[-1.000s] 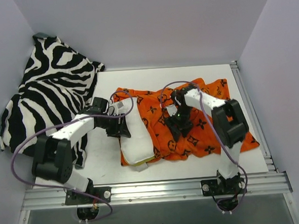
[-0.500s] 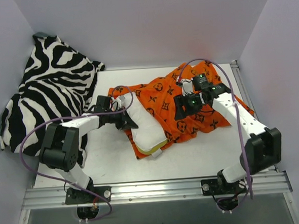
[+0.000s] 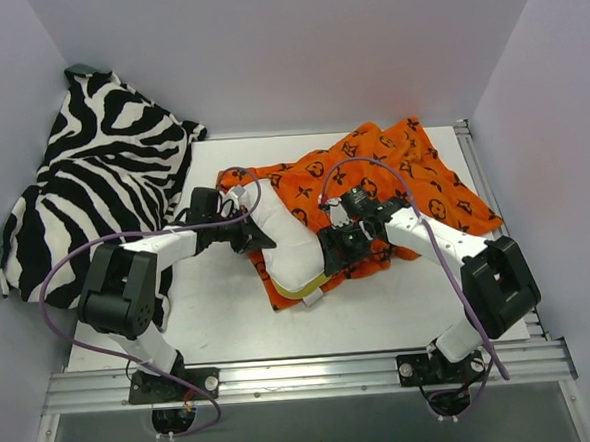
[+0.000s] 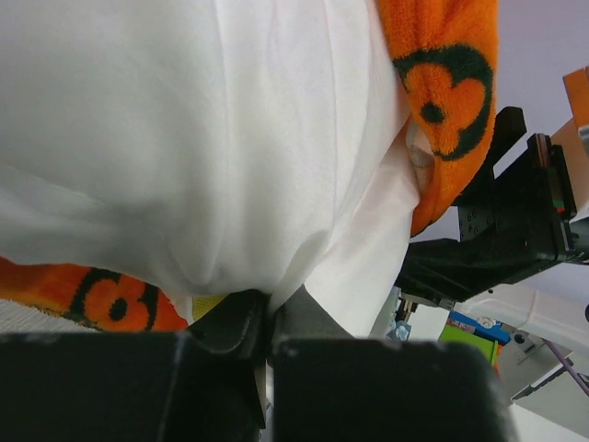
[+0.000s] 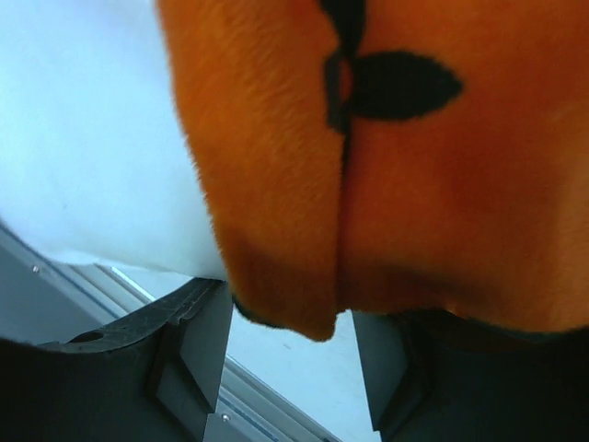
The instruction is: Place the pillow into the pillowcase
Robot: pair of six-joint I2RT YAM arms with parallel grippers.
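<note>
The white pillow (image 3: pixel 288 243) lies slantwise at the table's middle, its far end on top of the orange pillowcase (image 3: pixel 412 169), which spreads toward the back right. My left gripper (image 3: pixel 253 236) is shut on the pillow's left edge; in the left wrist view white cloth (image 4: pixel 184 138) runs down into the closed left gripper (image 4: pixel 270 308), with the pillowcase (image 4: pixel 442 83) showing beside it. My right gripper (image 3: pixel 335 251) sits at the pillowcase's near edge beside the pillow. In the right wrist view a thick fold of the pillowcase (image 5: pixel 414 184) fills the right gripper (image 5: pixel 290 318), and the pillow (image 5: pixel 83 138) shows to its left.
A zebra-striped cloth (image 3: pixel 92 183) is heaped at the back left, partly off the table (image 3: pixel 381 311). A metal rail (image 3: pixel 495 219) runs along the right edge. Purple walls close in on three sides.
My left gripper has shut on the pillow's edge. My right gripper swung the pillowcase toward the back right, then came back down against the pillow. The pillow now lies more slanted.
</note>
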